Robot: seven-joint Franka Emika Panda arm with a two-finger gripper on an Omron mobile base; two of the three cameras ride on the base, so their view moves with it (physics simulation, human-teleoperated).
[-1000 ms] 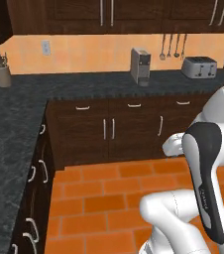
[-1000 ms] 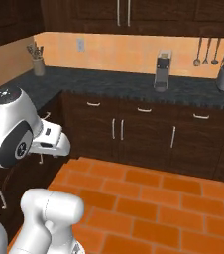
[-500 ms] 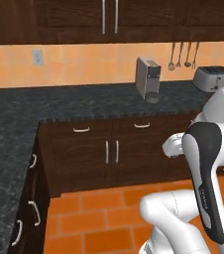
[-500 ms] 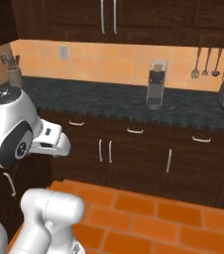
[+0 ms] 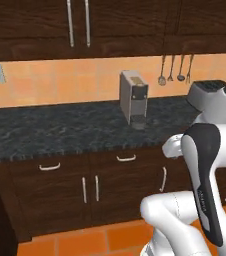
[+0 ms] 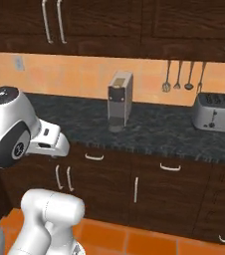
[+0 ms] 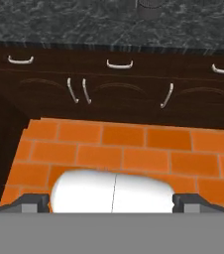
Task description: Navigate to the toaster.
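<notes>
The toaster is a low silver-grey box with dark slots on top. It stands on the dark counter at the far right, under the hanging utensils. In the left base view the toaster peeks out from behind my white arm. My gripper points down at the orange tile floor in front of the cabinets. Its two dark fingertips stand wide apart with nothing between them. The hand hangs well left of the toaster and about level with the counter top.
A tall narrow grey-and-black appliance stands mid-counter, left of the toaster. Ladles and spoons hang on the orange backsplash. Dark cabinet doors and drawers with silver handles line the front. Orange brick floor lies between me and them.
The whole picture has shifted and grown: the base has driven closer to the counter. The toaster now sits larger at the right. The arm's pose has not visibly changed.
</notes>
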